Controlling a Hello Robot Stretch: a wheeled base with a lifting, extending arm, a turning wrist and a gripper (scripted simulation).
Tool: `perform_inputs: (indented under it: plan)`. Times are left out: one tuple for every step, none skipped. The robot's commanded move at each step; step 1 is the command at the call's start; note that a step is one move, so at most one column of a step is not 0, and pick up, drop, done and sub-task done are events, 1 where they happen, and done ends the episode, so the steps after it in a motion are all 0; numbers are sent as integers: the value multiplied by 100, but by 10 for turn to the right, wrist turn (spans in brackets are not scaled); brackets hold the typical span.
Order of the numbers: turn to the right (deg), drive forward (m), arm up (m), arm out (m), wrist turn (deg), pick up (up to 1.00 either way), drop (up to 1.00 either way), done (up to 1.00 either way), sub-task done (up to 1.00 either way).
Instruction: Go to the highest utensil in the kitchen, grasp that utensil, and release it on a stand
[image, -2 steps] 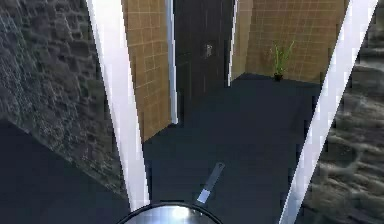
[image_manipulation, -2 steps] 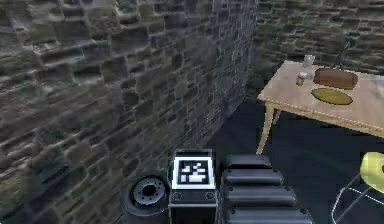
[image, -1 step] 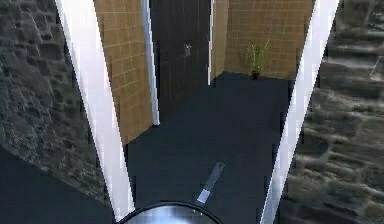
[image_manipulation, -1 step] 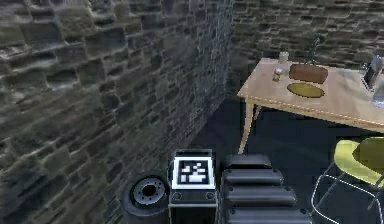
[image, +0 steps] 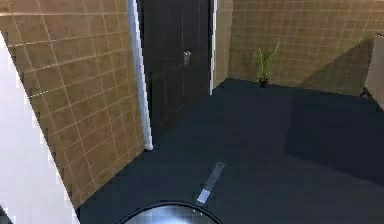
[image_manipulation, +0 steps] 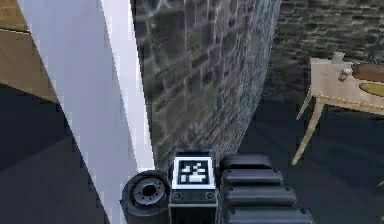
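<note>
A round silvery rim (image: 163, 214) with a flat grey handle (image: 211, 183) lies low at the forward view's bottom edge, over the dark floor; it looks like a pan or a large utensil. In the arm side view the ribbed dark arm (image_manipulation: 255, 190) rises from the bottom edge, with a white marker square (image_manipulation: 195, 171) at its end. Left of the marker is the gripper's dark round body (image_manipulation: 146, 196). Its far end is hard to make out, so I cannot tell whether it holds anything.
A dark door (image: 175, 60) stands ahead in brown tiled walls, and a potted plant (image: 264, 65) sits in the far corner. A white post (image_manipulation: 90, 100) and a dark stone wall (image_manipulation: 205, 80) stand close beside the arm. A wooden table (image_manipulation: 335, 98) with small items is at the arm side view's right.
</note>
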Motion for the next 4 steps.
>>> perform_inputs:
  plan:
    - [270,0,0,0,0,0,0,0,0]
    - [0,30,0,0,0,0,0,0,0]
    - [0,45,0,0,0,0,0,0,0]
    - [450,0,0,0,0,0,0,0,0]
